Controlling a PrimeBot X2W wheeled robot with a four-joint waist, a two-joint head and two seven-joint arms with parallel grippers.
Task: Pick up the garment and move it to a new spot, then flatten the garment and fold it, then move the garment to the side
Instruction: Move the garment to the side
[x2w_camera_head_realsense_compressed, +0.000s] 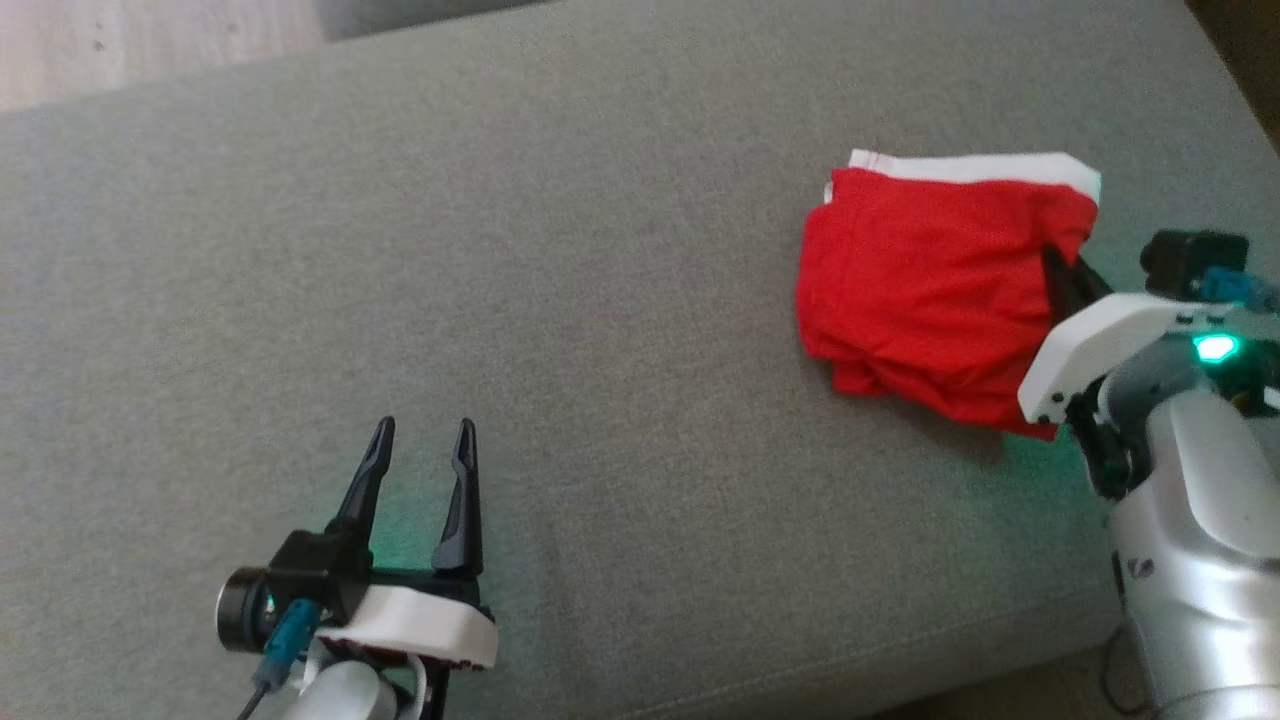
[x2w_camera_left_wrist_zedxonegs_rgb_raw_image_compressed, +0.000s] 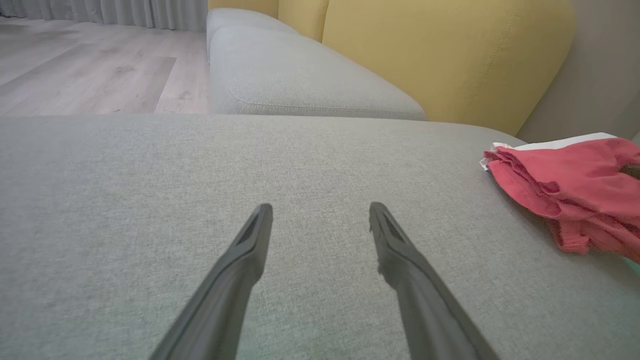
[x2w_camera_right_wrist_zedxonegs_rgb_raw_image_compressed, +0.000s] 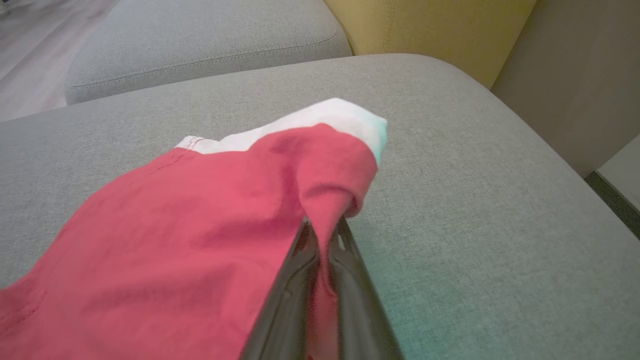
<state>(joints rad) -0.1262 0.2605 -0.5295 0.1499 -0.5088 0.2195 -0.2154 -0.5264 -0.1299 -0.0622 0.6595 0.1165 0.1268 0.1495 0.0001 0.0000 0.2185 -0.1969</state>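
The right claw (x2w_camera_right_wrist_zedxonegs_rgb_raw_image_compressed: 325, 225) pinches a fold at the edge of the red garment (x2w_camera_right_wrist_zedxonegs_rgb_raw_image_compressed: 190, 225), whose white band (x2w_camera_right_wrist_zedxonegs_rgb_raw_image_compressed: 340, 117) lies just beyond the tips. The rest spreads ahead and left of it on the grey cushion (x2w_camera_right_wrist_zedxonegs_rgb_raw_image_compressed: 475, 200). The left claw (x2w_camera_head_realsense_compressed: 425, 428) stands spread and empty, the garment well off to its right.

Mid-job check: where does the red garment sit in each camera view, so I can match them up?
Head view: the red garment lies right of centre on the grey cushion.
Left wrist view: at the right edge, off to the side of the open left gripper.
Right wrist view: lower left to centre, with a fold pinched in the shut right gripper.
Shared landmark: the garment's white band.
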